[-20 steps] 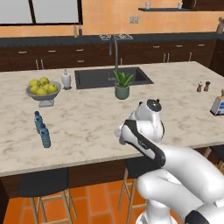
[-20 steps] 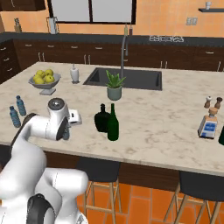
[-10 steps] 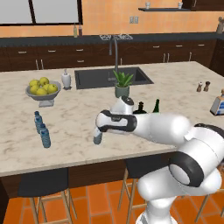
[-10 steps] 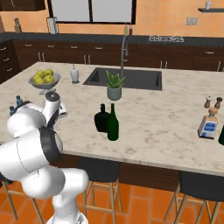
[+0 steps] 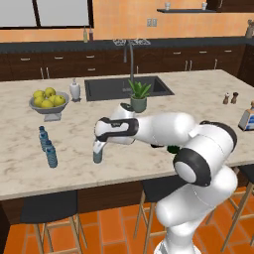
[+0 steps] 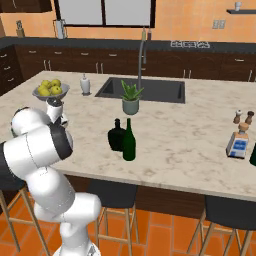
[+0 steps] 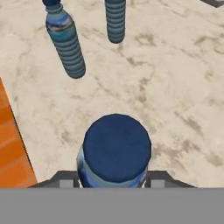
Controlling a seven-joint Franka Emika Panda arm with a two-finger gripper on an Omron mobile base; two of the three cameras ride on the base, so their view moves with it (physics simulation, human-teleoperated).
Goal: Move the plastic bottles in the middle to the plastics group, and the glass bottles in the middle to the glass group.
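Observation:
My gripper [image 5: 98,149] is shut on a small clear plastic bottle [image 5: 97,157] with a blue cap [image 7: 116,146], holding it upright just over the marble counter [image 5: 149,124]. In the hand view the cap sits between my two fingertips [image 7: 65,177]. The plastics group, two matching water bottles [image 5: 51,155] [image 5: 43,138], stands a little to the left of the held bottle; in the hand view they show ahead [image 7: 65,41] [image 7: 115,19]. The squat black flask [image 6: 116,136] and the taller green bottle [image 6: 129,141] stand side by side mid-counter.
A bowl of lemons [image 5: 47,101] and a white soap dispenser [image 5: 74,90] sit behind the plastics group. A potted plant [image 5: 139,96] stands in front of the sink [image 5: 124,87]. Shakers [image 5: 230,97] are at far right. The counter's front edge lies close to the held bottle.
The arm has swung left across the counter with the plastic bottle in its grip, from the counter's middle to a spot near the two water bottles.

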